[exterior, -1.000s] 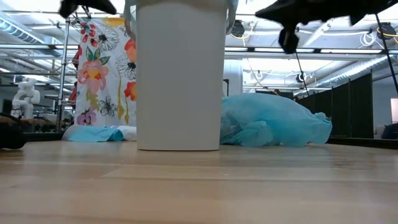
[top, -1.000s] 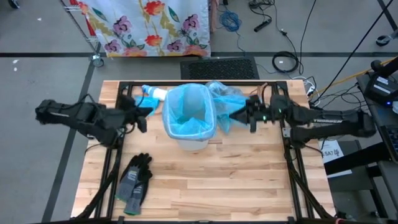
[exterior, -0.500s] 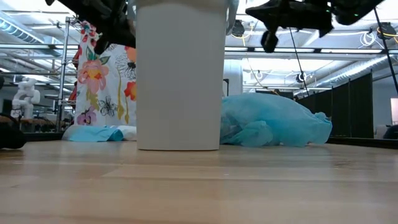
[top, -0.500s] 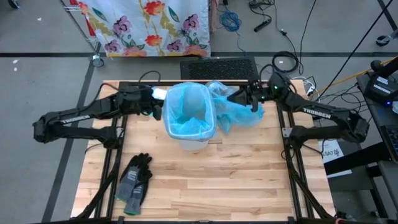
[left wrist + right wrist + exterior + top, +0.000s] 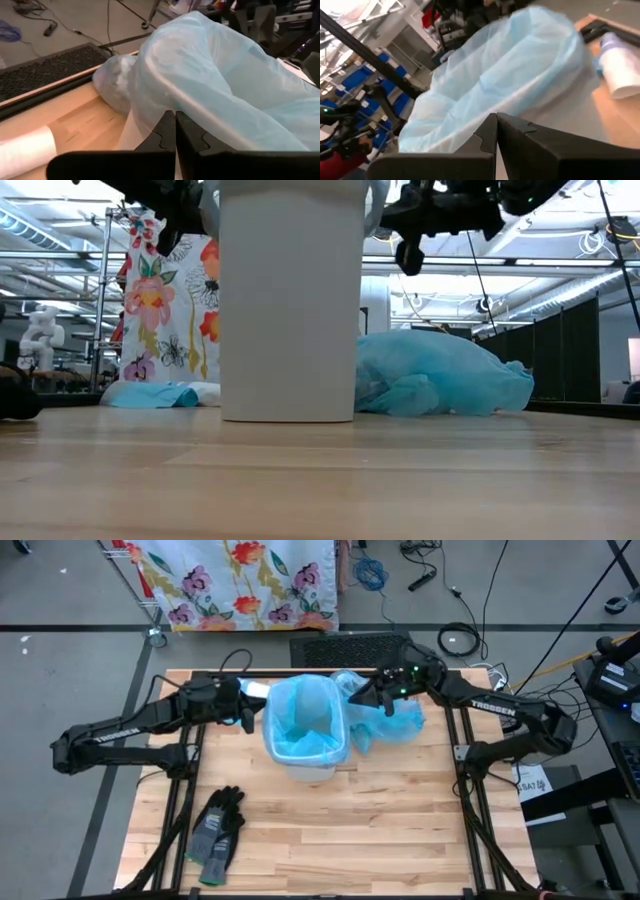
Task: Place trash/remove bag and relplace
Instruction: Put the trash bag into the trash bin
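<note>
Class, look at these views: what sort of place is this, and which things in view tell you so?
Probably a robotics lab or workshop. A wooden table carries two robot arms around a white bin lined with a blue bag; loose cables lie on the floor, and exposed ceiling ducts run overhead.

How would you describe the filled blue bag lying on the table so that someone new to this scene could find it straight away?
Start at the white bin standing toward the back middle of the wooden table. Directly beside it, on the right arm's side, lies a bulging, crumpled light-blue bag resting on the tabletop. Unlike the blue liner stretched over the bin's rim, this bag lies loose on its side.
</note>
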Motion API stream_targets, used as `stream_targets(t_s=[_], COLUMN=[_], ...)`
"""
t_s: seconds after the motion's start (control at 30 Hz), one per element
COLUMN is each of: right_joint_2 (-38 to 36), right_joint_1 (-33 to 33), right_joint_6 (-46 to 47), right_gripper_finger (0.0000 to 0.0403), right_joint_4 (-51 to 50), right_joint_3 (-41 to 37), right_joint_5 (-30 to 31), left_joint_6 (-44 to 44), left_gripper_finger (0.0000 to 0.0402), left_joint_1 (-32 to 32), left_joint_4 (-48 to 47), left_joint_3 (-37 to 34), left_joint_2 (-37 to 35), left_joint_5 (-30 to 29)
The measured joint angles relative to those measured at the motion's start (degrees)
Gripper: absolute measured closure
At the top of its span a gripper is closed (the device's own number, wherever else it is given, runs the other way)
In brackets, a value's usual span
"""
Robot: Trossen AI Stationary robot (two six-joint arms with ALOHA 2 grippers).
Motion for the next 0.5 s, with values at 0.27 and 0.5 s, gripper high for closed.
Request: stream_targets(t_s=[0.27, 0.5], right_joint_2=[4.49, 8.29], right_joint_1=[0.55, 1.59], right_joint_6=[-1.78, -2.09], right_gripper_finger=[0.0403, 0.0403], right_joint_4=[0.65, 0.72], right_joint_3=[0.01, -0.03], right_joint_5=[-0.01, -0.14], left_joint_6=[-0.26, -0.19], left_gripper_finger=[0.0401, 0.0401], left_joint_1=[-0.02, 0.02], left_joint_4=[0.09, -0.26], left_joint_3=[0.02, 0.02], left_joint_2=[4.57, 8.65], left_joint_5=[2.07, 2.02])
